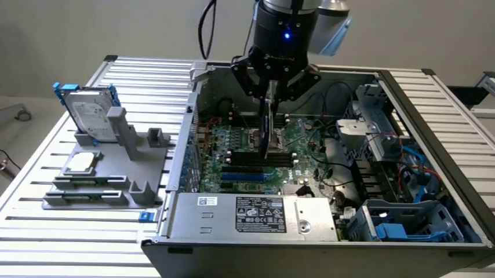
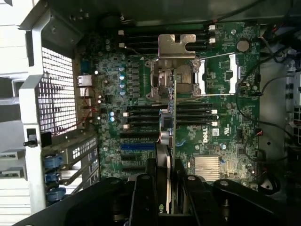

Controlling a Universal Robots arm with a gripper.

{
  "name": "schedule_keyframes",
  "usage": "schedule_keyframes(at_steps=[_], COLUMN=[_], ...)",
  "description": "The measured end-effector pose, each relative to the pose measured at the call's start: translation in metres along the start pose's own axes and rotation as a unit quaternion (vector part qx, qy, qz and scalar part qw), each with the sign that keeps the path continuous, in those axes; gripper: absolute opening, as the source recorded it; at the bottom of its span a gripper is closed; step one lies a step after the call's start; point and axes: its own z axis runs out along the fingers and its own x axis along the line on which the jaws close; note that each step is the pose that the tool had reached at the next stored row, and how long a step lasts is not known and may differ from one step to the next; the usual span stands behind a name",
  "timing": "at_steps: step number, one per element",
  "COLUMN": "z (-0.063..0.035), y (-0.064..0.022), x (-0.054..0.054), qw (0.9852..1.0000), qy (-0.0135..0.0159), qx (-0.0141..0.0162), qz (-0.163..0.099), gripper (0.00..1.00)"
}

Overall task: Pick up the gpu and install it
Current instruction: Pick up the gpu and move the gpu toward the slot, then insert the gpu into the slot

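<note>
Your hand (image 1: 272, 92) is clenched on the gpu (image 1: 268, 124), a thin dark card hanging edge-on with a silver end bracket (image 2: 176, 47), over the green motherboard (image 2: 221, 141).

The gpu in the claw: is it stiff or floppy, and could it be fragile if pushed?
Probably stiff: the gpu hangs straight, edge-down, from the claw. Likely light, being thin. Possibly fragile: it looks like a thin circuit board.
</note>
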Motion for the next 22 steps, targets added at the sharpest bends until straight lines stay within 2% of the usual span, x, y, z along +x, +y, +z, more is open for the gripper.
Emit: schedule_keyframes(at_steps=[2,22], z=[0.0032,0.0033], y=[0.0002,0.0002], x=[-0.0045,-0.0045], qw=[1.0,1.0], qy=[0.0,0.0001], qx=[-0.0002,-0.0003], qz=[0.001,0.001], gripper=[0.26,0.26])
